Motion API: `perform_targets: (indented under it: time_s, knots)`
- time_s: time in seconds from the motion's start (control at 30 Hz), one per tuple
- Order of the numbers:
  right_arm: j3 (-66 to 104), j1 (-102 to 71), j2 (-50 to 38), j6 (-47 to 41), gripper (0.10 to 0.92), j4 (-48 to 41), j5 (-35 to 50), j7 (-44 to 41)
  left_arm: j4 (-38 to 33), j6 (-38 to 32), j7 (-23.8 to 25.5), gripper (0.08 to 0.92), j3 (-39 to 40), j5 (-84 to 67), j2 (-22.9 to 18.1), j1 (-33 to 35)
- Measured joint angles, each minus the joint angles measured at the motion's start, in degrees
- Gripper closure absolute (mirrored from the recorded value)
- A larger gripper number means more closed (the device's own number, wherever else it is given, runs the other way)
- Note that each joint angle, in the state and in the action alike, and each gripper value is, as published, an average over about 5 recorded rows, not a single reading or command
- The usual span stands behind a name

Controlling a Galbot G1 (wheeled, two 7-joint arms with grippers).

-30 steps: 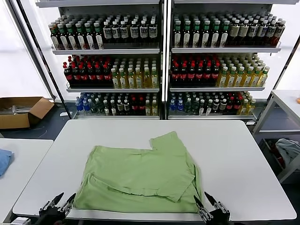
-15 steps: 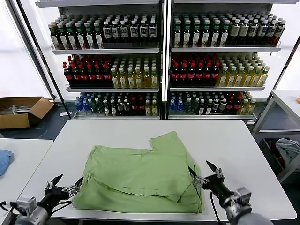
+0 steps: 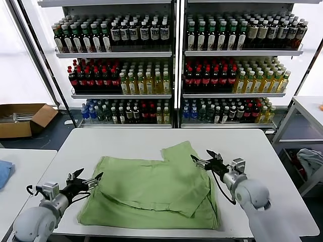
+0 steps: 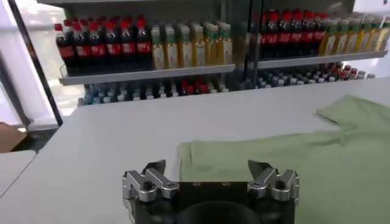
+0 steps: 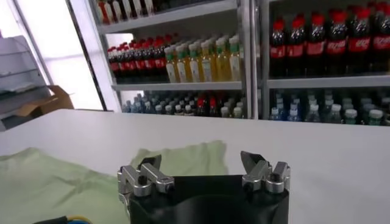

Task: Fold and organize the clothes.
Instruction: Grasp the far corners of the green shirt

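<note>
The light olive-green shirt (image 3: 151, 191) lies flat on the white table (image 3: 262, 146), partly folded, with one sleeve (image 3: 177, 150) sticking out toward the far side. My left gripper (image 3: 90, 177) stands open at the shirt's left edge, near its far left corner, nothing between its fingers. My right gripper (image 3: 203, 157) is open just above the shirt's far right part, beside the sleeve. In the left wrist view the open left gripper (image 4: 206, 167) faces the shirt (image 4: 292, 164). In the right wrist view the open right gripper (image 5: 200, 159) points at the sleeve (image 5: 183, 155).
Shelves of bottles (image 3: 171, 65) fill the wall behind the table. A cardboard box (image 3: 20, 118) sits on the floor at far left. A blue cloth (image 3: 4, 171) lies on the left side table. A grey-white cloth pile (image 3: 310, 161) lies at right.
Both grippers came up from the table's front edge and moved forward to the shirt's left and right sides, and their jaws opened wider. The shirt has not moved.
</note>
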Motion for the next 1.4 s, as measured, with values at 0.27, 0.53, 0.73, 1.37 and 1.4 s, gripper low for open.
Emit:
perform_targets:
  time_s: [0.27, 0.53, 0.73, 1.37, 1.4]
  knots:
    - [-4.58, 9.18, 2.1, -0.92, 0.203, -10.43, -0.99, -1.08, 9.09, 0.05, -0.64, 0.177, 7.05, -0.93, 1.22, -9.54]
    - [-7.5, 14.05, 3.39, -1.46, 0.203, -17.25, -2.52, -1.73, 15.52, -0.13, -1.21, 0.177, 12.05, -1.25, 1.14, -16.23]
    - [-8.73, 15.59, 3.76, -1.56, 0.285, -19.76, -3.16, -1.84, 19.0, 0.08, -1.62, 0.177, 14.85, -1.36, 0.64, -19.6]
    - [-10.52, 16.87, 5.28, -3.4, 0.83, -21.88, -2.5, -1.22, 21.41, 2.43, -0.6, 0.628, 18.39, 1.04, 1.94, -21.37]
    - [-10.51, 16.88, 5.3, -3.44, 0.856, -21.87, -2.29, -1.15, 21.42, 2.46, -0.53, 0.663, 18.39, 1.07, 1.98, -21.32]
